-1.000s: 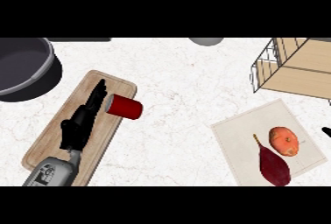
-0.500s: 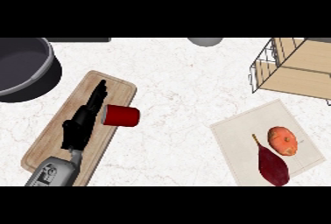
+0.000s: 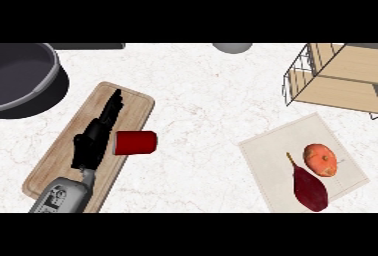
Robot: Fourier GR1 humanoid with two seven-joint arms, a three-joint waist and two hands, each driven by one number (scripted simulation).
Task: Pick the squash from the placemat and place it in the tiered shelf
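Left hand (image 3: pixel 94 141) low, well left of placemat (image 3: pixel 269 150), flat over cutting board (image 3: pixel 139 107); fingers (image 3: pixel 111 107) straight, holding nothing. Red cup (image 3: pixel 135 142) just beside hand, on placemat side. Squash (image 3: pixel 320 160) lies on placemat, well apart from fingers, dark red vegetable (image 3: pixel 308 187) beside it. Tiered shelf (image 3: pixel 336 80) just beyond placemat.

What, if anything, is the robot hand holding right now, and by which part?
Nothing is held. The left robot hand is open, fingers straight, over the cutting board, with the red cup beside it.
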